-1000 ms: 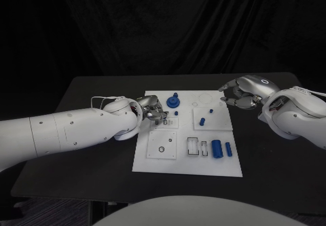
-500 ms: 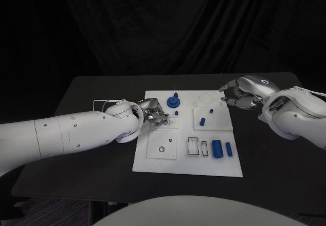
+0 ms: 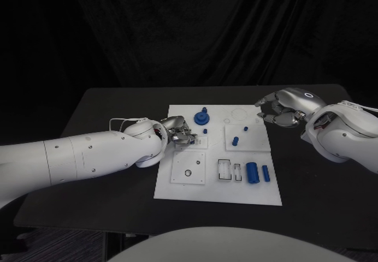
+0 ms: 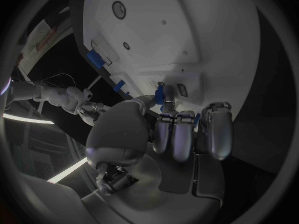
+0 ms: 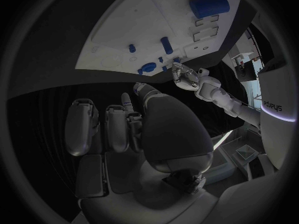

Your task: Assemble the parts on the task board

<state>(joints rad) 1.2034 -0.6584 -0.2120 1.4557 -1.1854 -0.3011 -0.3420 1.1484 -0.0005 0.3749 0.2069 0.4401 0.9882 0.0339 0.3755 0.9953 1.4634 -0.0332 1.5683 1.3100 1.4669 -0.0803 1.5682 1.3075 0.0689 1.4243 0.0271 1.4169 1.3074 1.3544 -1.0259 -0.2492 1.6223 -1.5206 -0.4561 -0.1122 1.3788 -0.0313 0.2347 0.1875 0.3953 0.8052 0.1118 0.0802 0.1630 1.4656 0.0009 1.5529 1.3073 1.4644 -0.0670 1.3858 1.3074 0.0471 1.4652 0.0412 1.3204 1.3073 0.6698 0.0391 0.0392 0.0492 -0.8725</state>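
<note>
Since 1 second ago, left hand point(image 3: 178, 131) moved slightly back on the white board point(image 3: 217, 188), fingers curled around a small blue part point(image 4: 160, 93); right hand point(image 3: 281, 112) unchanged, curled, seemingly empty.

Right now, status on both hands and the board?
Left hand over task board, pinching a blue part. Right hand curled at board's far corner, apparently empty. Nothing in the way.

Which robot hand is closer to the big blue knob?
Left. The left hand sits just beside the knob; the right hand hovers past the board's far edge.
</note>
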